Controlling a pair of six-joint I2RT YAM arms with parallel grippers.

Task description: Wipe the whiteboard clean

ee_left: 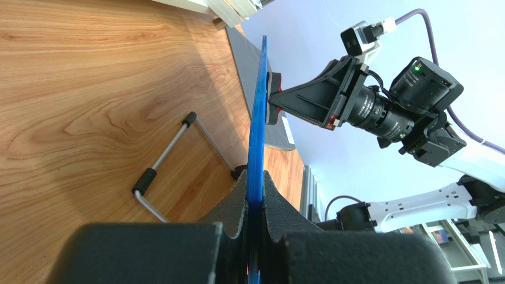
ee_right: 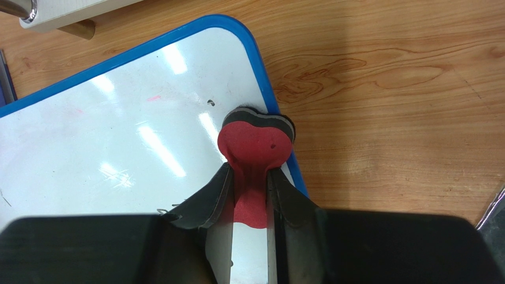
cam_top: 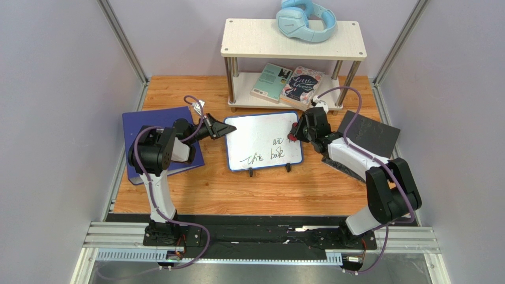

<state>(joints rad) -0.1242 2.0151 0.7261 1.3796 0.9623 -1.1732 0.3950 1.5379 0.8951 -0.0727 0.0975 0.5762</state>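
Observation:
The whiteboard (cam_top: 255, 133), white with a blue frame, stands mid-table on two black feet. Dark handwriting (cam_top: 267, 155) covers its lower right part. My left gripper (cam_top: 228, 129) is shut on the board's left edge. In the left wrist view the blue edge (ee_left: 258, 112) runs between the fingers of that gripper (ee_left: 256, 177). My right gripper (cam_top: 294, 133) is shut on a red eraser (ee_right: 256, 141), which presses on the board's upper right corner (ee_right: 118, 136) beside the blue frame. The eraser sticks out past that gripper (ee_right: 252, 173).
A dark blue binder (cam_top: 133, 127) lies under the left arm and a flat black board (cam_top: 370, 133) under the right arm. Behind stands a low shelf (cam_top: 237, 38) with blue headphones (cam_top: 305, 21) on top and books (cam_top: 287, 83) below. A wire stand (ee_left: 172, 157) lies behind the board.

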